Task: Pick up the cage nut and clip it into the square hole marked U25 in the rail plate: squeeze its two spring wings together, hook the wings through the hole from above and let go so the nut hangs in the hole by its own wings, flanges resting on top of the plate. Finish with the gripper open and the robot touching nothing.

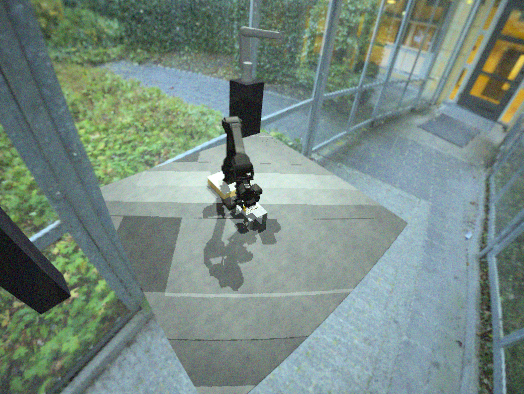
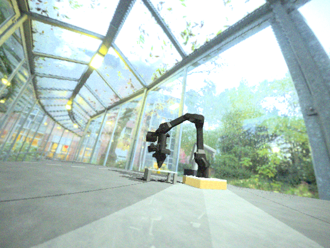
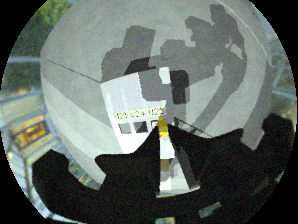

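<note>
Tally from where I stand. Arms: one, black, jointed (image 1: 233, 142) (image 2: 199, 129). Hands: one, black, two-fingered (image 1: 244, 207) (image 2: 159, 167) (image 3: 160, 125). Cage nuts: one, small, yellow (image 1: 244, 209) (image 2: 159, 171) (image 3: 163, 128). Plates: one, flat, white, rectangular (image 1: 258, 211) (image 2: 168, 172) (image 3: 112, 92); its black-lettered pale labels (image 3: 138, 114): three. Square dark holes: two plain, a third partly hidden. Grey block-shaped plate legs (image 2: 147, 175): three visible. Low yellow, white-topped slabs: one (image 1: 215, 185) (image 2: 204, 183).
</note>
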Controlling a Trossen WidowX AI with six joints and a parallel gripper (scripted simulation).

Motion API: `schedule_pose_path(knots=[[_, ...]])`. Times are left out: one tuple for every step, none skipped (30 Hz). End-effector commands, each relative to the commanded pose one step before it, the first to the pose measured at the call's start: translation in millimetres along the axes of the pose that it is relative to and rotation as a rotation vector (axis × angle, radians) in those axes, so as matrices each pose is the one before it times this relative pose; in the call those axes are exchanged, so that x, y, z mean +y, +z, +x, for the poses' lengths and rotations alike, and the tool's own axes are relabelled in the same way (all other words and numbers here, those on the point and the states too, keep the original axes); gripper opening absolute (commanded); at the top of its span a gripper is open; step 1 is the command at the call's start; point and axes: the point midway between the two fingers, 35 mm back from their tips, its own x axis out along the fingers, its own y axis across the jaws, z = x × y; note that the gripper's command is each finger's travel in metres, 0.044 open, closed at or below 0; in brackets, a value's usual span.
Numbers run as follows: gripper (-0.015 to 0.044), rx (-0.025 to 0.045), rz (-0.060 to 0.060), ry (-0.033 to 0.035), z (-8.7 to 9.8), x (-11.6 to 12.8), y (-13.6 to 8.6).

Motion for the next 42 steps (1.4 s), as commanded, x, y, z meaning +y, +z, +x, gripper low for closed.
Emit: schedule_pose_path(knots=[[0.0034, 0.00199, -0.0049, 0.00143, 0.61, -0.29, -0.41], [0.0034, 0.00001, 0.0000, 0.00001, 0.26, 0.05, -0.15], [0.0034, -0.00003, 0.0000, -0.00001, 0.06, 0.01, -0.03], [0.0034, -0.00006, 0.0000, -0.00002, 0.12, 0.03, -0.06], [0.0034, -0.00010, 0.0000, -0.00003, 0.19, 0.05, -0.10], [0.0034, -0.00011, 0.0000, -0.00003, 0.22, 0.05, -0.11], [0.0034, -0.00013, 0.0000, -0.00004, 0.26, 0.06, -0.13], [0.0034, -0.00014, 0.0000, -0.00005, 0.28, 0.07, -0.15], [0.0034, -0.00010, 0.0000, -0.00003, 0.20, 0.05, -0.10], [0.0034, -0.00003, 0.0000, -0.00001, 0.07, 0.02, -0.03], [0.0034, 0.00000, 0.0000, 0.00000, 0.00, 0.00, 0.00], [0.0034, 0.00003, 0.0000, -0.00054, 0.01, 0.02, 0.00], [0.0034, 0.00005, 0.0000, -0.00110, 0.02, 0.05, 0.00], [0.0034, 0.00007, 0.0000, -0.00168, 0.03, 0.08, 0.00], [0.0034, 0.00009, 0.0000, -0.00212, 0.03, 0.10, -0.01], [0.0034, 0.00010, 0.0000, -0.00257, 0.04, 0.12, -0.01], [0.0034, 0.00010, 0.0000, -0.00303, 0.04, 0.14, -0.01], [0.0034, 0.00010, 0.0000, -0.00336, 0.04, 0.15, -0.01], [0.0034, 0.00009, 0.0000, -0.00349, 0.04, 0.16, -0.01], [0.0034, 0.00007, 0.0000, -0.00351, 0.04, 0.16, -0.01], [0.0034, 0.00005, 0.0000, -0.00351, 0.04, 0.16, 0.00], [0.0034, 0.00003, 0.0000, -0.00352, 0.04, 0.16, 0.00], [0.0034, 0.00002, 0.0000, -0.00352, 0.03, 0.16, 0.00], [0.0034, 0.00000, 0.0000, -0.00352, 0.03, 0.15, 0.00], [0.0034, -0.00002, 0.0000, -0.00352, 0.03, 0.15, 0.00], [0.0034, -0.00004, 0.0000, -0.00352, 0.03, 0.15, 0.00], [0.0034, -0.00006, 0.0001, -0.00352, 0.03, 0.15, 0.00], [0.0034, -0.00006, 0.0000, -0.00284, 0.02, 0.12, 0.00], [0.0034, -0.00004, 0.0000, -0.00172, 0.01, 0.07, 0.00], [0.0034, 0.00009, 0.0000, -0.00056, 0.02, 0.03, -0.01], [0.0034, 0.00016, 0.0000, -0.00098, 0.04, 0.05, -0.02], [0.0034, 0.00024, 0.0000, -0.00146, 0.06, 0.07, -0.03], [0.0034, 0.00036, 0.0000, -0.00206, 0.05, 0.09, -0.02], [0.0034, 0.00037, 0.0000, -0.00218, 0.06, 0.10, -0.02], [0.0034, 0.00040, 0.0001, -0.00241, 0.06, 0.11, -0.02], [0.0034, 0.00044, 0.0001, -0.00274, -0.01, 0.08, 0.02], [0.0034, 0.00038, 0.0001, -0.00242, -0.01, 0.07, 0.02], [0.0034, 0.00002, 0.0000, -0.00051, 0.00, 0.02, 0.00], [0.0034, 0.00003, 0.0000, -0.00107, 0.01, 0.04, 0.00], [0.0034, 0.00004, 0.0000, -0.00143, 0.01, 0.06, 0.00], [0.0034, 0.00008, 0.0000, -0.00187, 0.00, 0.07, 0.01], [0.0034, 0.00009, 0.0000, -0.00237, 0.00, 0.09, 0.02]])
